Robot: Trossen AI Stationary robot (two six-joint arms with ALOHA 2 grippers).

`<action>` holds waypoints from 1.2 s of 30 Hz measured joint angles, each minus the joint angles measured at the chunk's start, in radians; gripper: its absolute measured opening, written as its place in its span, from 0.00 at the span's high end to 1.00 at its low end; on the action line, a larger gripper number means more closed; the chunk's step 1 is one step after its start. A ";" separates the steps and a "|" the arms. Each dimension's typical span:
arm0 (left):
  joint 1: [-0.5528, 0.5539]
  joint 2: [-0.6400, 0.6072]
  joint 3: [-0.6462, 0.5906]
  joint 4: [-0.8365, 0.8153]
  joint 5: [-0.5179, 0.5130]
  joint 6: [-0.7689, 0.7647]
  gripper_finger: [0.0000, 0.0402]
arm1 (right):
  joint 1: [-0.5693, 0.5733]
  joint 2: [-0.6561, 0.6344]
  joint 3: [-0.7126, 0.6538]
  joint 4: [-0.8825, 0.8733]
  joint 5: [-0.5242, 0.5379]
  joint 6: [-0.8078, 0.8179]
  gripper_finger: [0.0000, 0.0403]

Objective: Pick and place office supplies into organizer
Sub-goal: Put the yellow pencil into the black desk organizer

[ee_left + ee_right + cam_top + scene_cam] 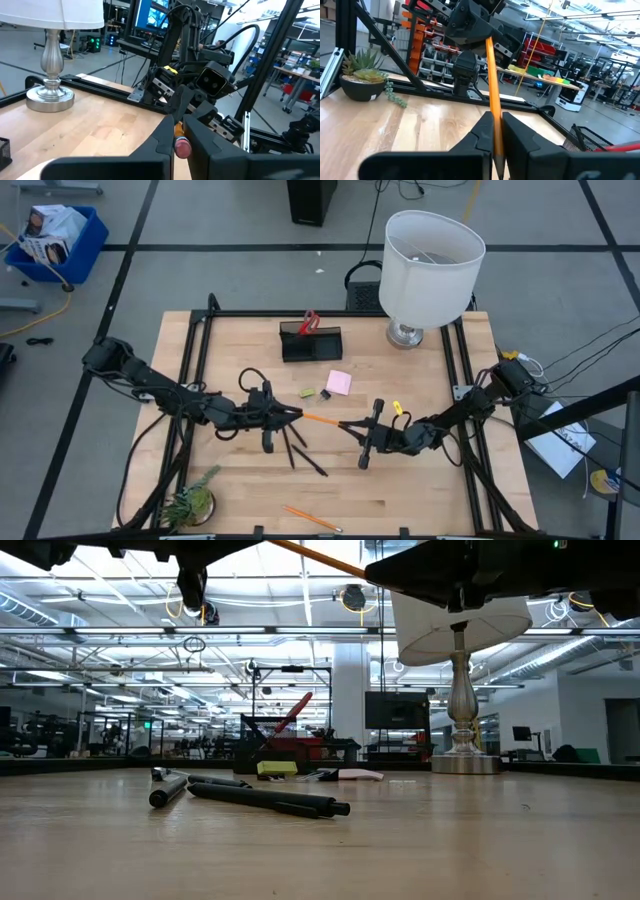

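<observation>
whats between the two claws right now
An orange pencil spans the gap in the high view, its ends pinched by the left claw and the right claw, above the table. Both wrist views show it gripped.

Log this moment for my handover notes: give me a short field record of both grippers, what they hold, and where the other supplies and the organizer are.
left gripper: shut on one end of the orange pencil, above mid-table
right gripper: shut on the pencil's other end
pencil state: lifted off the table, spanning both grippers
organizer: far side of the table, red-handled scissors standing in it
black pens: loose on the table under the left arm
pink sticky-note pad: near the organizer
eraser: beside the pad
second pencil: near edge
</observation>
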 joint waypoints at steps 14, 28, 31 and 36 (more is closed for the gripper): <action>0.011 0.000 -0.001 0.017 -0.089 0.024 0.94 | 0.004 0.000 0.000 0.037 0.004 -0.044 0.70; 0.086 -0.012 -0.001 0.008 -0.213 0.075 0.94 | 0.176 -0.004 -0.002 0.033 0.368 -0.129 0.60; 0.128 -0.039 -0.001 -0.040 -0.234 0.064 0.92 | 0.215 -0.004 -0.002 0.029 0.416 -0.130 0.60; 0.193 -0.133 -0.002 -0.152 -0.243 0.054 0.94 | 0.258 -0.004 -0.002 0.004 0.506 -0.130 0.60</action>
